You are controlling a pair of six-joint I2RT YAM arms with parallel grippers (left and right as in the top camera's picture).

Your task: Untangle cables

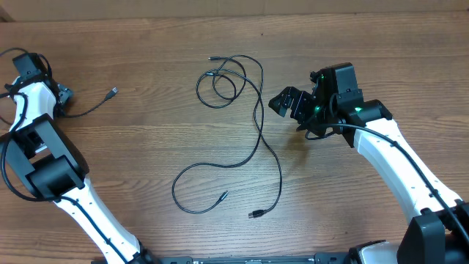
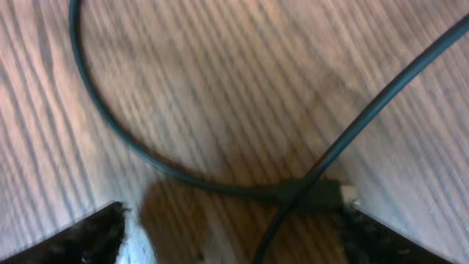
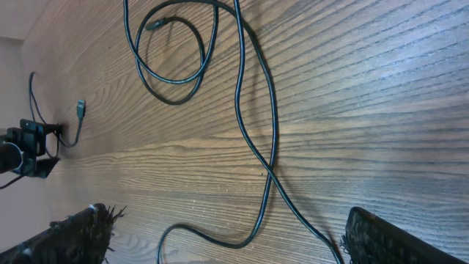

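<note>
Two long black cables lie tangled at mid-table. They loop together at the far end, cross near the middle, and end in plugs at the front. A shorter cable with a plug lies at the far left. My left gripper is open and low over that cable. The left wrist view shows a plug and a crossing strand between the fingers. My right gripper is open and empty, right of the tangle. In the right wrist view the crossed cables lie under the fingers.
The table is bare wood. The left arm's white links run along the left edge and the right arm's along the right. Thick robot wires hang by each wrist. The table's far edge is close behind the loops.
</note>
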